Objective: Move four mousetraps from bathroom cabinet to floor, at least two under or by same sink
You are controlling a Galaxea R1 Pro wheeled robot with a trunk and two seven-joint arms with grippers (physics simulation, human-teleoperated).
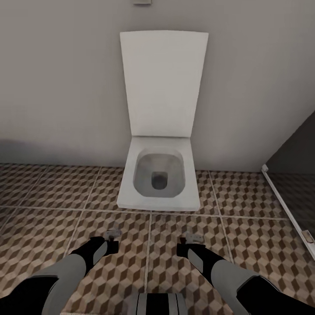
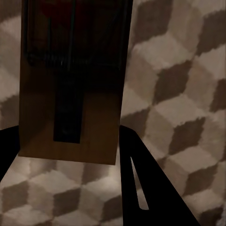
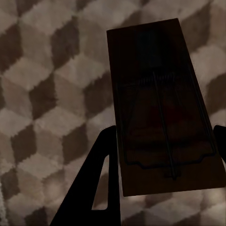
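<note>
No legible text, label, brand or number anywhere (mousetraps' boards included)

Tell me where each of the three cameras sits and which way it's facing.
Head view: high on the robot, looking forward and down at the toilet and tiled floor; both forearms show, left tool, right tool.
Left wrist view: along the left tool at its mousetrap.
Right wrist view: along the right tool at its mousetrap.
Shared: cube-pattern floor in all three.
</note>
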